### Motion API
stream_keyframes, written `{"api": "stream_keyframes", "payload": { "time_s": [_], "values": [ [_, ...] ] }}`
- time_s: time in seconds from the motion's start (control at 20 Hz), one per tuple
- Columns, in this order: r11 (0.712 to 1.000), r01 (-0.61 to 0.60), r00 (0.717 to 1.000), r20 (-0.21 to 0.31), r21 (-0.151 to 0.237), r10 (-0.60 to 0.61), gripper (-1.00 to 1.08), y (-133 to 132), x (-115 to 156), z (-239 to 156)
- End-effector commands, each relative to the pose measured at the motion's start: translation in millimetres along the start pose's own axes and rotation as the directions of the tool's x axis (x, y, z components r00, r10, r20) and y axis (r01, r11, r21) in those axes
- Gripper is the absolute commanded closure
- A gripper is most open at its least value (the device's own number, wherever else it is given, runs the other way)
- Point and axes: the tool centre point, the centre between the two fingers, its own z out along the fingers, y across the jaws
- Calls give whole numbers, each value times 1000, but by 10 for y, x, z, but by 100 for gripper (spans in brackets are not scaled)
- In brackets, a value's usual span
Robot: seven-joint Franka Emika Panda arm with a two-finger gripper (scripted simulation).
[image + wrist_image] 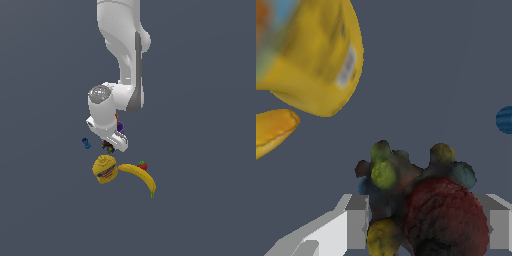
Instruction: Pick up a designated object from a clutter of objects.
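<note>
Pincer: the white two-fingered pincer [423, 225] sits low over the desk [45, 210], its fingers [356, 225] set on either side of the small dark lumpy cluster [416, 205]; from the wrist view they look close against its flanks, but whether they press it or merely flank it I cannot tell.
Task's thing: that cluster, mostly black with a large red lump and green and yellowish knobs, lies between the fingers; in the exterior view it shows only as a dark speck [108, 147] under the white arm's wrist [102, 117].
Grip risk: the surface is knobbly and uneven, so the pads would likely bear on a few bumps only; the cluster could roll or twist out on lifting.
Near neighbour: the squat yellow plastic bottle with a printed label [311, 55] stands just beside the cluster; a sideways drift could knock it.
Next out: the yellow banana [141, 177] lies touching or almost touching the bottle, the red strawberry [143, 164] behind it.
Further out: the small blue piece [86, 143] lies apart towards the exterior view's left; the purple cup [120, 126] is mostly hidden behind the arm, so clearance there cannot be judged.
</note>
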Motion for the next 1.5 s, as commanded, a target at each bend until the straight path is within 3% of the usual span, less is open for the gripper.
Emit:
{"api": "stream_keyframes", "payload": {
  "time_s": [0.0, 1.45],
  "values": [
    [1000, 0, 1000, -1, 0, 0, 108, -157, -83, -165],
    [1000, 0, 1000, 4, -4, 0, 108, -2468, -1283, -2540]
  ]
}}
